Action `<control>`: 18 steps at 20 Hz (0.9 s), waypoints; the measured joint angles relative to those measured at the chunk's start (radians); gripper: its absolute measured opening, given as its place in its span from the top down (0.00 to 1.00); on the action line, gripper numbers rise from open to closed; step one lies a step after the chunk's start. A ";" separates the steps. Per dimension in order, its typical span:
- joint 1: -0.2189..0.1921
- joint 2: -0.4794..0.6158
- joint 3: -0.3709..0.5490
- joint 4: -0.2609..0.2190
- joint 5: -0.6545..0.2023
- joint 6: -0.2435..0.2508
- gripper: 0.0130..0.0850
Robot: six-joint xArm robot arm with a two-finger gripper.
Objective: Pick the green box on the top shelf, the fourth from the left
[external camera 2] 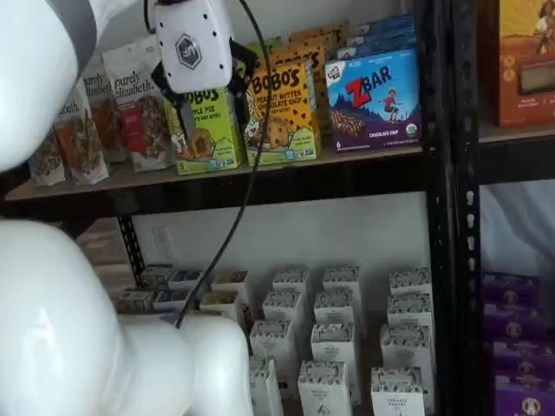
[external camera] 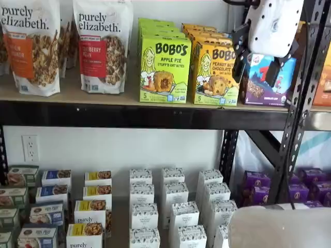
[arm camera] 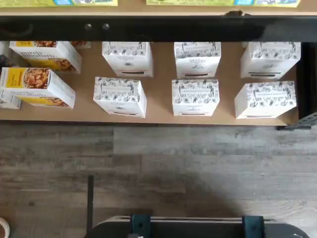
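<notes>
The green box (external camera: 164,70) stands upright on the top shelf (external camera: 129,117), a lime carton reading "BOBO'S Apple Pie" at the front of a row of the same boxes. In a shelf view my gripper (external camera: 257,66) hangs in front of the shelf, to the right of the green box and before a blue ZBar box, with a plain gap between its black fingers (external camera: 240,56) and nothing in them. In a shelf view the gripper (external camera 2: 211,97) covers the upper part of the green box (external camera 2: 211,139). The wrist view shows the shelf's black rail (arm camera: 158,29).
An orange-yellow Bobo's box (external camera: 216,75) stands right beside the green one, then the ZBar box (external camera 2: 373,91). Granola bags (external camera: 102,46) fill the shelf's left. Small white cartons (external camera: 173,206) sit on the level below. A black upright (external camera: 297,103) and my cable (external camera 2: 247,173) are close by.
</notes>
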 joint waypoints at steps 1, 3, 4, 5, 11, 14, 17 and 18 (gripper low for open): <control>0.006 0.001 0.002 0.000 -0.006 0.005 0.00; 0.025 0.002 0.006 -0.004 -0.024 0.022 0.00; 0.037 0.005 0.007 -0.005 -0.031 0.032 0.00; 0.051 0.010 0.006 -0.006 -0.039 0.045 0.00; 0.196 0.071 -0.013 -0.050 -0.108 0.175 0.00; 0.280 0.113 -0.030 -0.084 -0.140 0.253 0.00; 0.341 0.150 -0.048 -0.097 -0.168 0.311 0.00; 0.357 0.163 -0.054 -0.097 -0.180 0.327 0.00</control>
